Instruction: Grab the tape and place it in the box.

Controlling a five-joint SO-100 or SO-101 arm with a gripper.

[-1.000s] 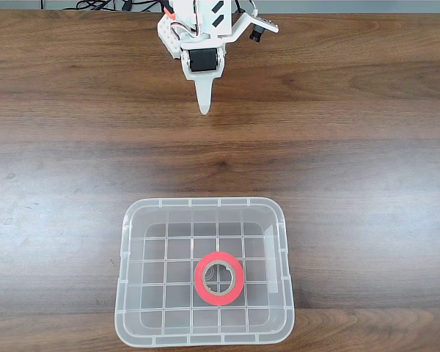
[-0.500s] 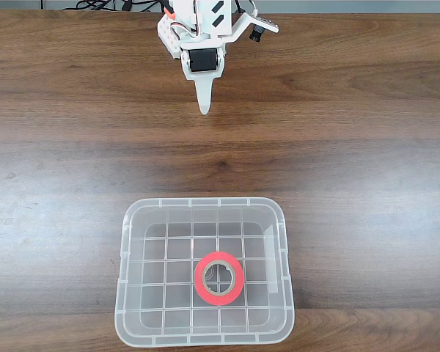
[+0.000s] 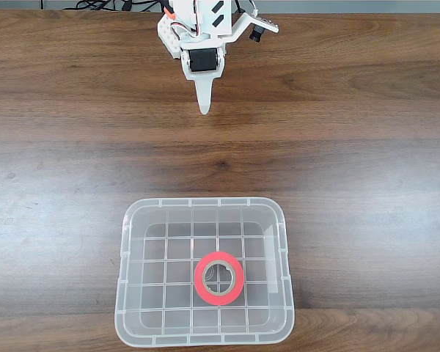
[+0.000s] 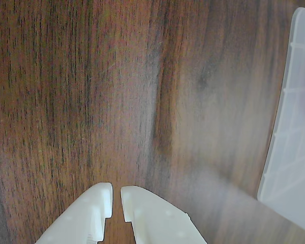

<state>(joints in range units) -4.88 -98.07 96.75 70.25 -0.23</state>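
The red-orange tape lies flat on the grid bottom of the clear box, right of its centre, near the front of the table in the fixed view. Far from it, at the table's back edge, my white gripper points toward the box with its fingers together and nothing between them. In the wrist view the gripper shows two white fingertips nearly touching over bare wood, and a corner of the box sits at the right edge.
The dark wooden table spreads wide between the arm and the box. Black cables lie along the back edge behind the arm.
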